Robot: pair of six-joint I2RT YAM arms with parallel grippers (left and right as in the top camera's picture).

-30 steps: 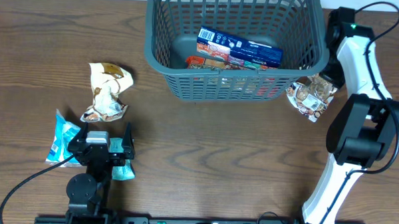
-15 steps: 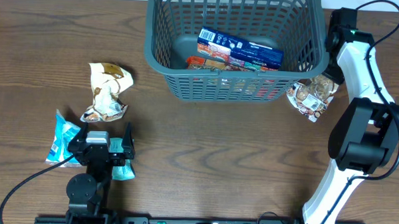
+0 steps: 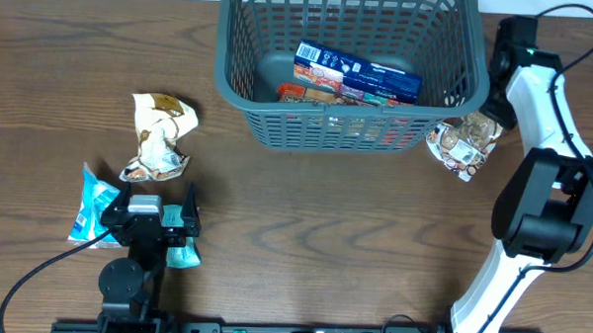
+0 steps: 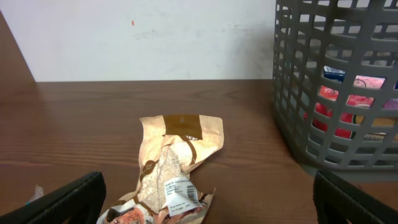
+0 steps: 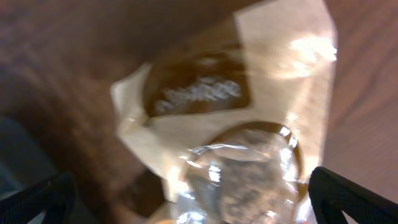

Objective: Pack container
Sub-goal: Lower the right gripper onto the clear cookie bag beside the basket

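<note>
Brown wooden table (image 3: pixel 304 226). At far centre, grey-blue slotted basket (image 3: pixel 278 131), holding a blue box (image 3: pixel 364 75) atop red packets (image 3: pixel 314 88). Left of it, well apart, crumpled tan packet (image 3: pixel 159 137); nearer the front edge, light-blue packet (image 3: pixel 89 204), partly under black left arm (image 3: pixel 136 235). Just beside the basket's near right corner, second crumpled packet (image 3: pixel 460 143), next to white right arm (image 3: pixel 541 106).

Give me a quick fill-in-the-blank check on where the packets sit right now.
1. The dark blue packet lies ___ the container.
2. The crumpled beige packet lies on the table, off to the container's ___ side.
3. The white-labelled packet rests on the table just outside the container's front ___ corner.

Missing words: inside; left; right.
</note>
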